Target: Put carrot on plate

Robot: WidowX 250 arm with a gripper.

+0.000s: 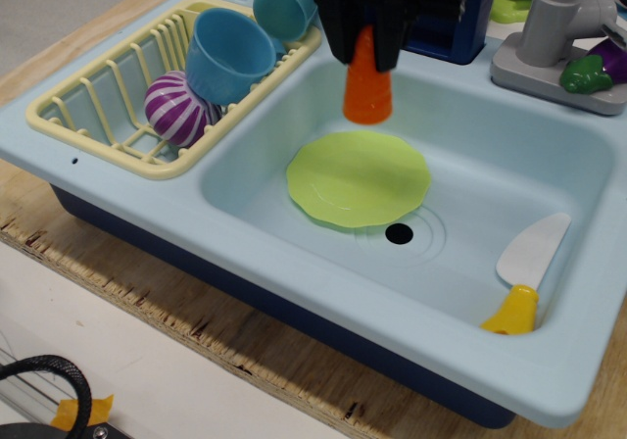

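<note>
My black gripper (366,39) is shut on the narrow upper end of the orange carrot (368,86). The carrot hangs upright with its wide end down, above the sink basin. The lime-green plate (359,177) lies flat on the sink floor, just below and in front of the carrot. The carrot hangs over the plate's far rim and does not touch it. The gripper's upper part runs off the top of the frame.
The light-blue sink (549,165) has a black drain hole (399,232) beside the plate. A yellow-handled toy knife (525,274) leans at the basin's right. A yellow rack (98,86) holds a blue cup (227,55) and a purple striped ball (179,108). A grey faucet (554,27) stands at the back right.
</note>
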